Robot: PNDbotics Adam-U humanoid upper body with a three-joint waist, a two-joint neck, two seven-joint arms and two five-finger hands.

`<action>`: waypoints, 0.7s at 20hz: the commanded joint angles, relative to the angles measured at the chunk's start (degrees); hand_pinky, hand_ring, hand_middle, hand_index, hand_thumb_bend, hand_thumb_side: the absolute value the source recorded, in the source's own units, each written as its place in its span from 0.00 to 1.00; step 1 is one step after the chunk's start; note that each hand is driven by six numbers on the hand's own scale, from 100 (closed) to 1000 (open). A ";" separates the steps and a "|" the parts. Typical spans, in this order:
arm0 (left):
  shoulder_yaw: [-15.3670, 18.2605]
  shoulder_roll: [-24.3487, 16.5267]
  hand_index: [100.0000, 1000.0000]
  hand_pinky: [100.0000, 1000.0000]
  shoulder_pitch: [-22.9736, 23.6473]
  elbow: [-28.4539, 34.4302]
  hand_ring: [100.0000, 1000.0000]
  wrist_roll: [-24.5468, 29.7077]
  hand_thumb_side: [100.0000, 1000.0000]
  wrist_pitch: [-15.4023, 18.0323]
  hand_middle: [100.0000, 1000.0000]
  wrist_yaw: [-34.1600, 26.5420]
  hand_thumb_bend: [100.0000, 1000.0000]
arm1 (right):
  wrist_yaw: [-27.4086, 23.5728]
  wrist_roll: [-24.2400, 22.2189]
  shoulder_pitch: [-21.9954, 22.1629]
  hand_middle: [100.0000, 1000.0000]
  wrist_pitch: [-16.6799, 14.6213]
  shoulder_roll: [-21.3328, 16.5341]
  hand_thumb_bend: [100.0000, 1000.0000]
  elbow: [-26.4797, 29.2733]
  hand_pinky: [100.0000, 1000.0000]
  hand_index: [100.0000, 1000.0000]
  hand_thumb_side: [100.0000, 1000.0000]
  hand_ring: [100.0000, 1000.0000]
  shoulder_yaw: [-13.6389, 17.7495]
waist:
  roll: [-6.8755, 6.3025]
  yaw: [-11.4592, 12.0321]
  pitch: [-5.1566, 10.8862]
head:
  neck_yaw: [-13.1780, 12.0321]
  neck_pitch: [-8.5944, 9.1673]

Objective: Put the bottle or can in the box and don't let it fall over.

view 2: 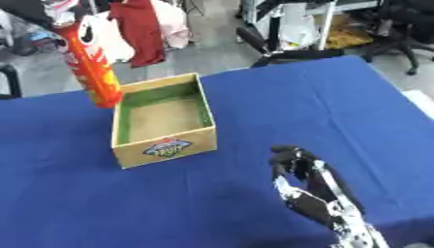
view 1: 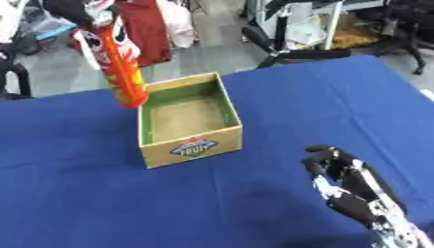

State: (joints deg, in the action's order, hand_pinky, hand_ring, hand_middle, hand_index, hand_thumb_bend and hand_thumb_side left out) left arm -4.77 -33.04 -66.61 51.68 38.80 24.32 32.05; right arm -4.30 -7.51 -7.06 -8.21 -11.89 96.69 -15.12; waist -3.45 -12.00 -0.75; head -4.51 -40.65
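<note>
You've got the tall orange can (view 1: 118, 68) up in the air at the upper left of the frame, your left hand (view 1: 72, 10) wrapped around its top, its bottom hanging at the box's (view 1: 188, 145) far-left corner. Box is empty, so lowering it upright is what's left. Your right hand (view 1: 352, 186) sits idle at lower right, fingers relaxed.

My left hand (view 1: 72, 10) holds the tall orange-red can (view 1: 118, 68) in the air, its base just above the far-left corner of the open cardboard box with green inner walls (view 1: 188, 118). Blue tablecloth (view 1: 85, 193) lies bare all round the box. My right hand (view 1: 343, 181) rests near the lower right, well apart.
</note>
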 commanded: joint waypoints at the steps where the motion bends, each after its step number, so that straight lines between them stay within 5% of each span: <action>1: -0.90 0.59 0.91 0.14 -1.01 1.37 0.36 -0.64 0.17 0.68 0.50 -0.41 0.00 | 0.24 -0.35 -0.93 0.74 -0.12 0.11 0.00 0.51 0.73 0.60 0.06 0.71 -0.10 | 0.23 -0.13 0.85 | -0.11 0.73; 3: -1.80 1.28 0.96 0.29 -0.35 1.82 0.47 -2.46 0.17 0.84 0.65 -0.33 0.00 | 0.22 -0.40 -1.07 0.74 -0.09 0.24 0.00 0.53 0.73 0.60 0.06 0.71 -0.10 | 0.34 -0.25 0.72 | 0.14 0.77; 4: -2.33 1.41 1.00 0.49 0.00 2.20 0.60 -3.60 0.18 0.99 0.75 -0.20 0.00 | 0.21 -0.40 -1.12 0.74 -0.08 0.29 0.00 0.54 0.73 0.60 0.06 0.71 -0.08 | 0.40 -0.30 0.66 | 0.28 0.79; 6: -3.63 0.95 1.00 0.78 0.69 3.79 0.84 -5.51 0.54 1.68 0.88 1.37 0.00 | 0.19 -0.33 -1.17 0.74 -0.06 0.32 0.00 0.55 0.73 0.60 0.06 0.71 0.02 | 0.45 -0.28 0.53 | 0.54 0.75; 10: -4.47 -0.88 1.00 0.93 2.10 7.39 0.97 -9.54 0.83 2.76 0.97 4.91 0.00 | 0.13 -0.20 -1.02 0.74 -0.05 0.15 0.00 0.52 0.73 0.60 0.06 0.71 0.08 | 0.36 0.10 0.45 | 0.70 0.48; 14: -4.33 -2.60 1.00 0.96 3.44 9.91 0.99 -13.84 0.91 2.57 1.00 4.22 0.00 | 0.15 -0.20 -0.85 0.74 -0.03 0.02 0.00 0.43 0.73 0.60 0.06 0.71 0.11 | 0.41 0.55 0.58 | 0.88 0.69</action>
State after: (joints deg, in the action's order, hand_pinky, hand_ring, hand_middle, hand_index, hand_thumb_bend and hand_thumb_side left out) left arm -9.30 -33.35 -62.21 59.95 26.42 26.92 36.41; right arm -4.29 -7.77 -7.48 -8.26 -11.42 96.68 -15.21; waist -3.28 -11.51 -0.81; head -3.81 -40.64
